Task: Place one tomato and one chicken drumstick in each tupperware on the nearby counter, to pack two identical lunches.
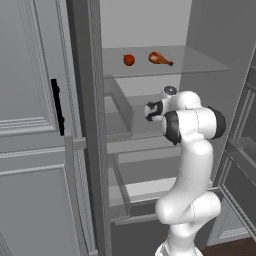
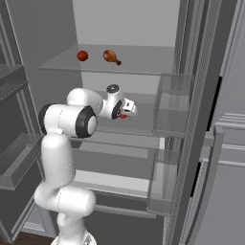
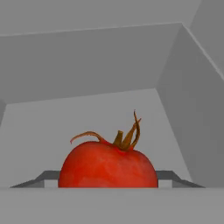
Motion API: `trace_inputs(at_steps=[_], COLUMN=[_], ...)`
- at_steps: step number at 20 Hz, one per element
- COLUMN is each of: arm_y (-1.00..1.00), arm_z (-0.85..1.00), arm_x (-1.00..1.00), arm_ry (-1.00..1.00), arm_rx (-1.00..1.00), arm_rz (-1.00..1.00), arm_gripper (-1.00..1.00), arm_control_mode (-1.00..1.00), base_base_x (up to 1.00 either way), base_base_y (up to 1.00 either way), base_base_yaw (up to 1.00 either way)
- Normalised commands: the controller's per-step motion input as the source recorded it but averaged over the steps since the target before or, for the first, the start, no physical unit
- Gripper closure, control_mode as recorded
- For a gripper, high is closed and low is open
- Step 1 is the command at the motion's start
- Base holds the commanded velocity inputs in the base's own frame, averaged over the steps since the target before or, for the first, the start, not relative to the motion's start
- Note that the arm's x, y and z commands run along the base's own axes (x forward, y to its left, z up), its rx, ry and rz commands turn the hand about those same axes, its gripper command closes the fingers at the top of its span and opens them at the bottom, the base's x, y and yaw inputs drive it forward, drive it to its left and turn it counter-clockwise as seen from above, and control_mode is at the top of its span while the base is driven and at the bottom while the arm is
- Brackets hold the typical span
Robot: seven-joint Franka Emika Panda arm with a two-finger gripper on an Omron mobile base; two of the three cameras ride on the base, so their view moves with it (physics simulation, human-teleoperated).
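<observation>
1. The hand [image 2: 128, 111] reaches into an open fridge at the level of the middle shelf [image 2: 139, 125]. In the right base view a small patch of red shows right at its tip.
2. In the hand view a tomato [image 3: 108, 166] with a dry brown stem [image 3: 127, 135] sits straight ahead of the hand and very close. Its lower part is hidden behind a flat grey surface at the bottom of that view.
3. Whether the hand is open, closed or gripping that tomato cannot be told. The finger tips are hardly visible in the hand view, only low dark slivers to either side of the tomato. In the left base view the hand [image 1: 152, 111] appears as a small white and black shape with the jaws not readable.
4. Contact between the hand and the tomato is too hidden to judge.
5. On the shelf above the hand [image 1: 200, 62] lie a second tomato [image 1: 129, 60] and a chicken drumstick [image 1: 160, 58], near each other but apart. The drumstick's thin bone end points away from that tomato.
6. In the right base view the same pair, second tomato [image 2: 82, 55] and drumstick [image 2: 111, 57], sits above and behind the hand.
7. A clear door bin [image 2: 173, 112] hangs off to the side of the hand, on the fridge door in the right base view.
8. The robot's own white arm [image 1: 192, 150] covers much of the lower shelves in the left base view.
</observation>
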Motion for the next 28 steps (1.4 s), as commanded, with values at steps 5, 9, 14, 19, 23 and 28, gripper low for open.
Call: trace_inputs(at_steps=[5,9,14,19,23,28], arm_y=[0.00,0.00,0.03,0.19,0.21,0.06], arm_z=[0.01,0.21,0.53,0.93,0.93,0.26], arm_x=[-1.00,-1.00,-1.00,-1.00,-1.00,-1.00], arm_ry=[-0.16,-0.24,-0.19,-0.02,0.04,0.08], arm_rx=[0.00,0.00,0.00,0.00,0.00,0.00], arm_rz=[0.00,0.00,0.04,0.12,0.10,0.01], arm_gripper=[1.00,1.00,1.00,1.00,1.00,1.00], arm_control_mode=[-1.00,-1.00,-1.00,-1.00,-1.00,-1.00], base_base_x=[0.00,0.00,0.00,0.00,0.00,0.00], base_base_y=[0.00,0.00,0.00,0.00,0.00,0.00], base_base_yaw=[0.00,0.00,0.00,0.00,0.00,0.00])
